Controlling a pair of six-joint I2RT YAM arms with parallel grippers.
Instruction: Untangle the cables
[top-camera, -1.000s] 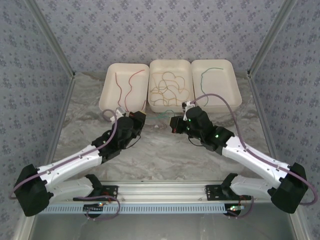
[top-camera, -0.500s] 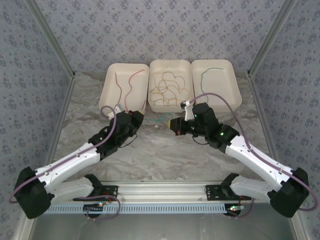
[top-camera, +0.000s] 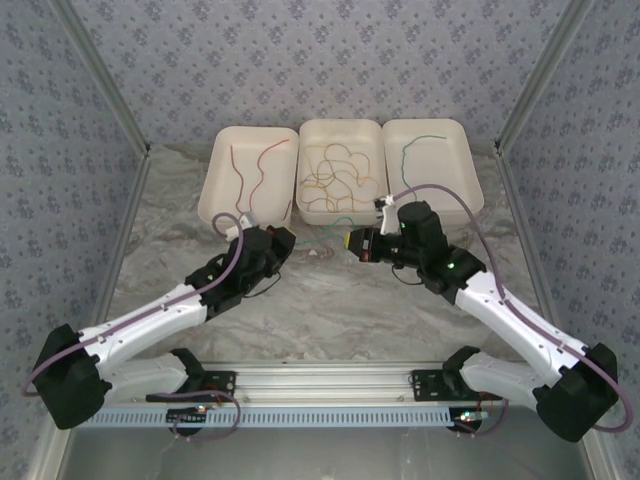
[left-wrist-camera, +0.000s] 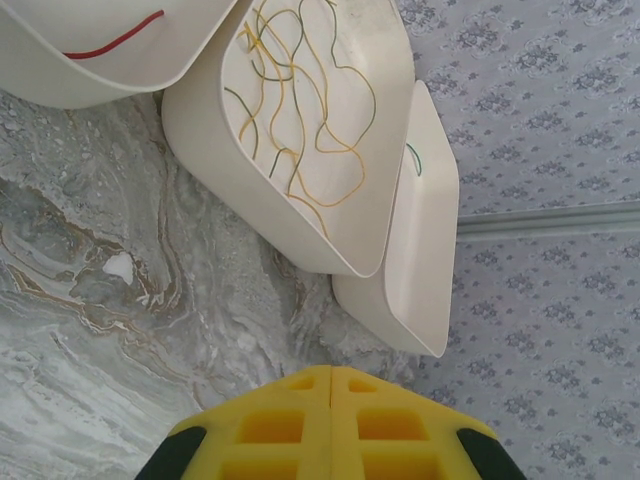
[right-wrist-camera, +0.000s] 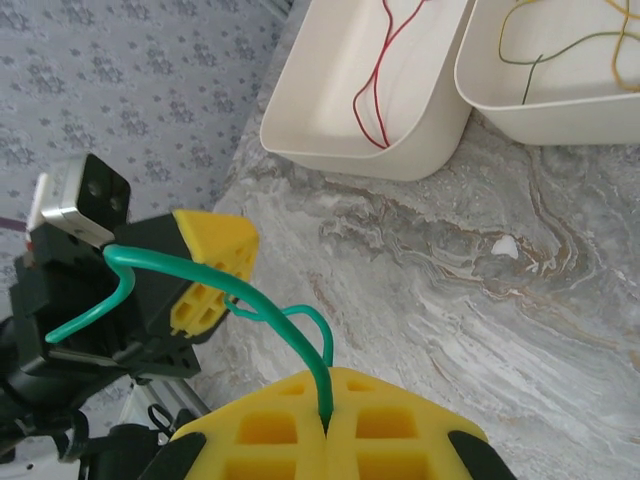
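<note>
The right gripper (right-wrist-camera: 325, 418) is closed on a green cable (right-wrist-camera: 328, 380), which rises out of the seam between its yellow pads and arcs across to the left gripper (top-camera: 287, 240). That gripper's jaws are pressed together too. The right wrist view shows the cable meeting its pad tips and looping on over its black body, so it looks pinched there as well. Both grippers hover well above the marbled table (top-camera: 330, 300), just in front of three white trays standing side by side. The left tray (top-camera: 215, 175) holds two red cables (top-camera: 258, 170). The middle tray (top-camera: 340, 124) holds a loose tangle of yellow-orange cables (top-camera: 340, 170) with some green strands mixed in. The right tray (top-camera: 470, 170) holds a second green cable (top-camera: 404, 152), lying alone.
</note>
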